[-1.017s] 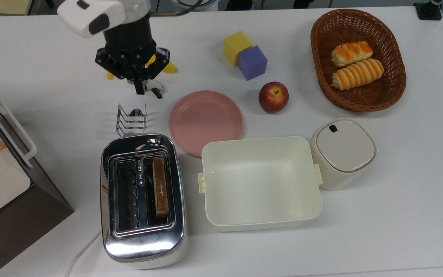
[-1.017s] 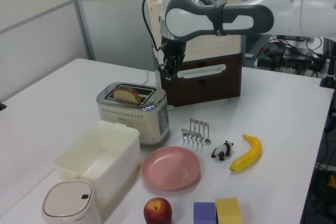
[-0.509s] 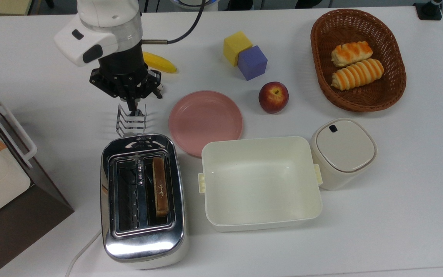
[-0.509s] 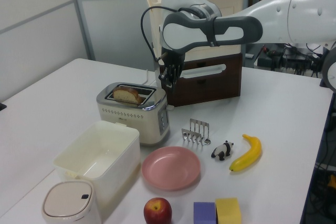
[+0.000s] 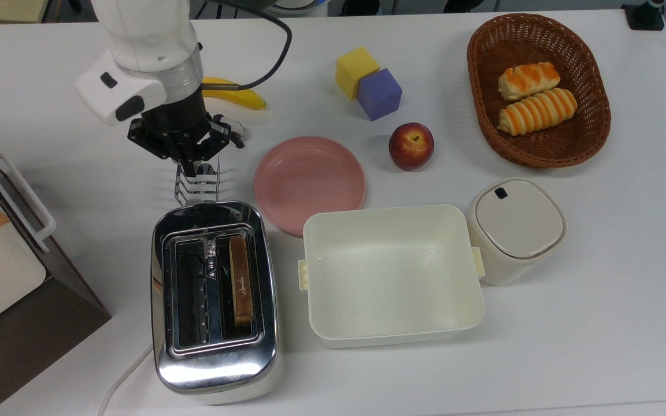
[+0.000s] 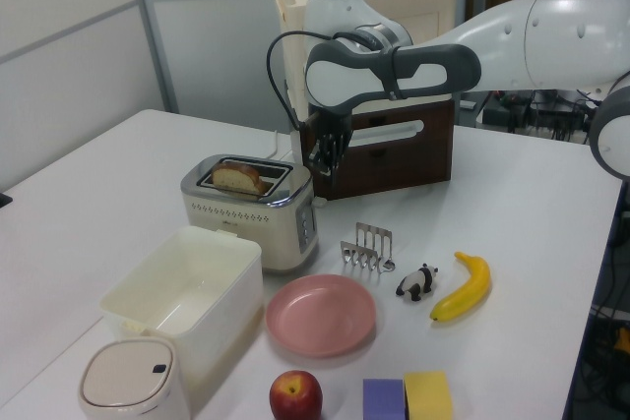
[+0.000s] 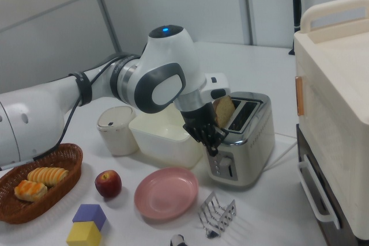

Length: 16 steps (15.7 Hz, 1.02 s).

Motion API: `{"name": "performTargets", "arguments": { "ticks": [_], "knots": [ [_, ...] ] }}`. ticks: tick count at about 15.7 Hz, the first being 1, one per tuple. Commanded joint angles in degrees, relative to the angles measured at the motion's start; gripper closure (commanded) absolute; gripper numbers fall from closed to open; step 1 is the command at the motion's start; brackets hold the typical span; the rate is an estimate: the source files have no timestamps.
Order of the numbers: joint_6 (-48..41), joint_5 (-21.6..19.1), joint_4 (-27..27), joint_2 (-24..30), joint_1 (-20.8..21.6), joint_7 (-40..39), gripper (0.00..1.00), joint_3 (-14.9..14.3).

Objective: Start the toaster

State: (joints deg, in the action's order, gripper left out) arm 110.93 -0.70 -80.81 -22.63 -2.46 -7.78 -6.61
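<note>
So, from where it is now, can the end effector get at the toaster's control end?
Probably yes. The end effector hangs just above the toaster's control end, and the toast rack sits low on the table beneath it, so the path down looks clear.

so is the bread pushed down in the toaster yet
Not yet. The bread sticks up above the slot of the toaster, and the gripper is above the front end.
</note>
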Motion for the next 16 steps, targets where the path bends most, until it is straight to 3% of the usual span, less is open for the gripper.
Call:
{"name": "performTargets", "arguments": {
  "ticks": [1,16],
  "knots": [
    [2.7,1.0,-1.2,0.0,0.1,-1.3,1.0,-0.4],
    [7.4,2.9,-1.2,-3.3,0.3,-1.3,1.0,-0.3]
  ]
}}
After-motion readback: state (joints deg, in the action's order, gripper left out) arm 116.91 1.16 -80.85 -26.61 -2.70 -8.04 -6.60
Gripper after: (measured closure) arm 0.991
